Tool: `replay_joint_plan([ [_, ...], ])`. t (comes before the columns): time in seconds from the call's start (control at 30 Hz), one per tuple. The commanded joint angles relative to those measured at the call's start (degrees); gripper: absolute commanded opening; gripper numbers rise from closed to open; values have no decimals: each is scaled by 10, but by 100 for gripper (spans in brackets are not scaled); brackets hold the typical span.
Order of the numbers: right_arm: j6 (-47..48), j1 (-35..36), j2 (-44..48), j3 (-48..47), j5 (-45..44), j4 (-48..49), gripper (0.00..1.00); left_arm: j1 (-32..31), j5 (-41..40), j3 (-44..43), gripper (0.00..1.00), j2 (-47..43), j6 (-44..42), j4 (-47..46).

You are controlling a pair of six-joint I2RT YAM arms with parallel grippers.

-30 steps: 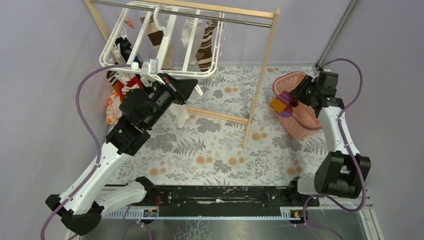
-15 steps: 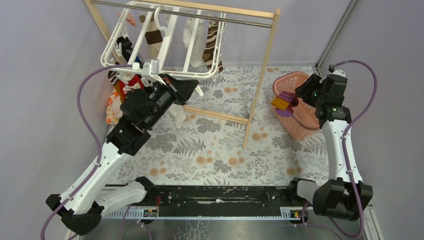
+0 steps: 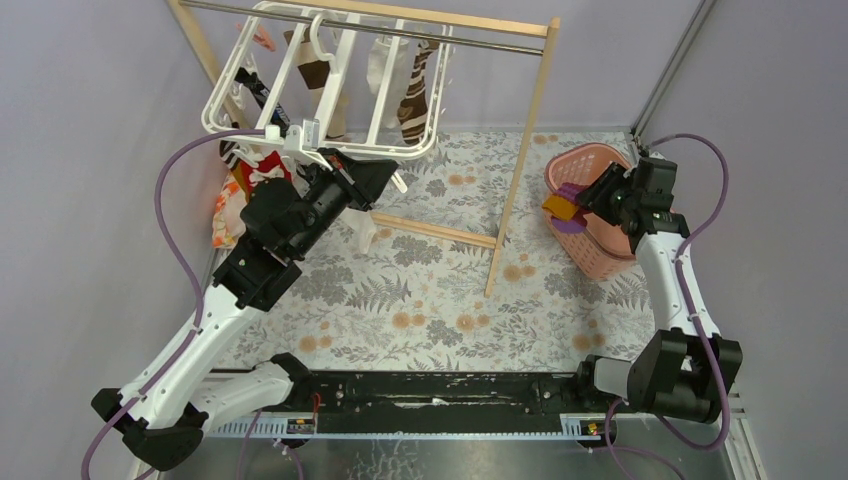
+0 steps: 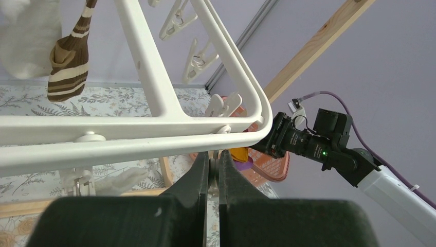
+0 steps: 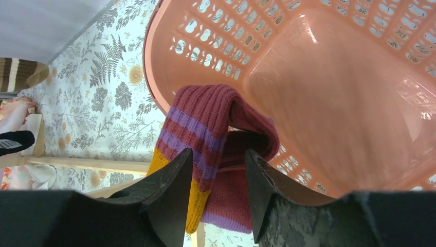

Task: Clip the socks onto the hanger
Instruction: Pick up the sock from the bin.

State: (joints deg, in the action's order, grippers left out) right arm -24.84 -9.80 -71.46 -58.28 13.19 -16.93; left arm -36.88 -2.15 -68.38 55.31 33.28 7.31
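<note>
The table (image 3: 430, 300), covered in a grey fern-and-flower print, carries a tall wooden rack with a metal rail (image 3: 520, 150) across its far edge, and from that rail hangs the large white plastic rectangular hanger (image 3: 300, 75), tilted toward the far-left corner with several socks already dangling from its clips, among them a brown-and-white striped sock (image 4: 67, 67). Near the far-right corner sits the pink perforated plastic basket (image 3: 600, 250). The left end effector (image 4: 213, 164) is clenched under the near rail of the hanger frame, its fingers pressed together against the white bar, apparently steadying it. The right end effector (image 5: 218, 180) is partly open around a maroon knitted sock with purple stripes and an orange toe (image 5: 216, 134), draped over the basket's rim. The step in hand looks like grasping this sock to lift it out of the basket. After that, the right arm should lift the sock fully clear of the basket wall, swing past the rack's upright post, and present the cuff edge to an empty clip on the near-right corner of the frame while the left arm keeps the frame from swinging.
</note>
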Motion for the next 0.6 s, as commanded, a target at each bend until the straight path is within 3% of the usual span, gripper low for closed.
replay_joint_plan([
  [0.0, -8, 2, 20, -23, 23, 27, 48, -1, 5, 10, 0, -2, -6, 9],
  [0.57, -43, 16, -19, -8, 79, 88, 47, -1, -6, 9, 0, -11, -11, 25],
])
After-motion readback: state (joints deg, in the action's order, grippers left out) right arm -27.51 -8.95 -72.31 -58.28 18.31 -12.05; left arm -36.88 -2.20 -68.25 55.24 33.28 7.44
